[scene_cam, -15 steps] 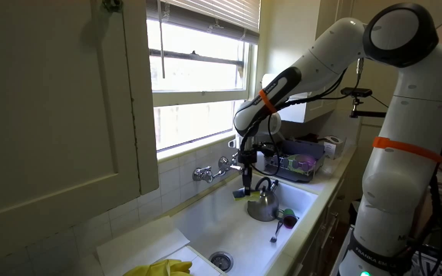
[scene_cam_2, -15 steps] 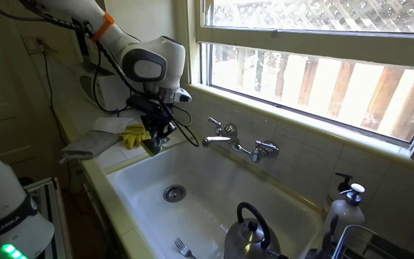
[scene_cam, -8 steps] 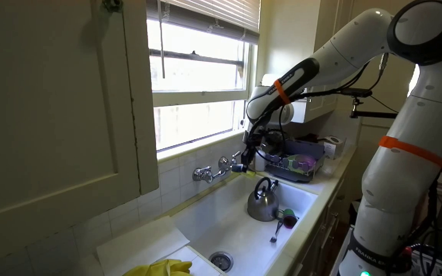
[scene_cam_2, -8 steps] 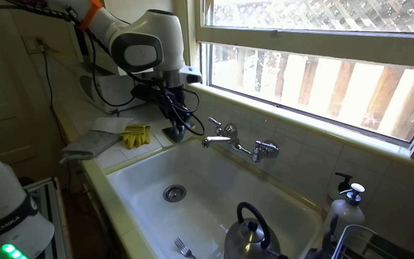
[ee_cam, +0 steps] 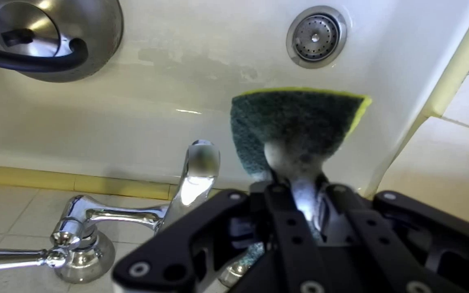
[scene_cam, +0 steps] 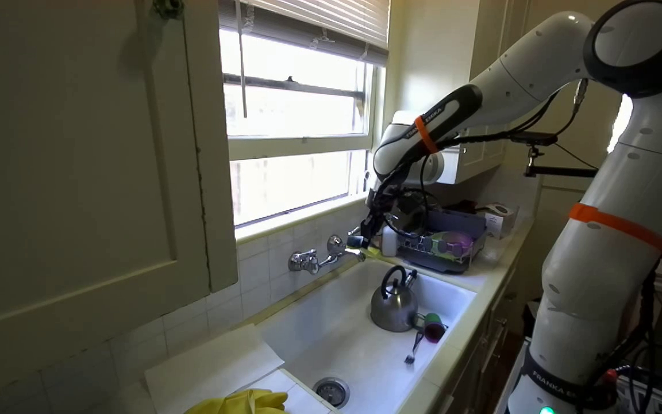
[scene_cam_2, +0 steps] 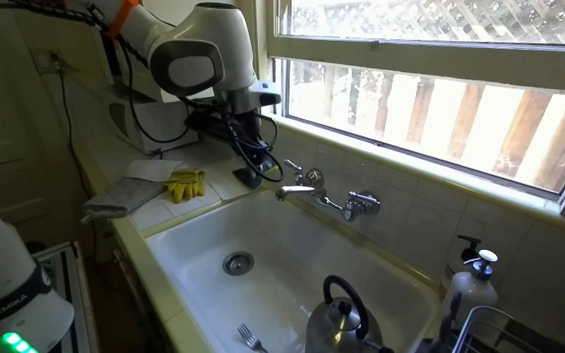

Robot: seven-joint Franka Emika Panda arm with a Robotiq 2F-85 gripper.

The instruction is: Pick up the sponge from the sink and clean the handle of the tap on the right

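"While the gripper (ee_cam: 299, 179) hangs there pointing down, what has it got?"

"A sponge (ee_cam: 291, 122). It is clamped on the middle, pinching it, so the green face fans out past the grip, with a strip of yellow along its border."

"And where is that, against the sink (scene_cam_2: 282, 245)?"

"Above the level of the rim. In an exterior view it lines up with the corner where the wall-side edge meets the edge nearest the yellow gloves (scene_cam_2: 184, 185)."

"Is it on the tap (ee_cam: 126, 215) at all?"

"I can't tell. From the wrist, the spout (ee_cam: 191, 193) shows beside the sponge with a gap in the picture, and the lever handle (ee_cam: 14, 258) toward the kettle (scene_cam: 394, 310) is well apart. The other handle (scene_cam_2: 292, 165) looks just beside the sponge in an exterior view; from the wrist the gripper covers most of it, so whether they touch is unclear."

"What else is in there?"

"The kettle, upright, near the edge by the dish rack (scene_cam: 460, 223). A cup (scene_cam: 433, 329) lies on its side close to the front edge, a fork (scene_cam: 415, 346) just beside it. The drain (scene_cam_2: 238, 264) sits toward the opposite end, and past that edge the gloves lie on the counter (scene_cam_2: 155, 215)."
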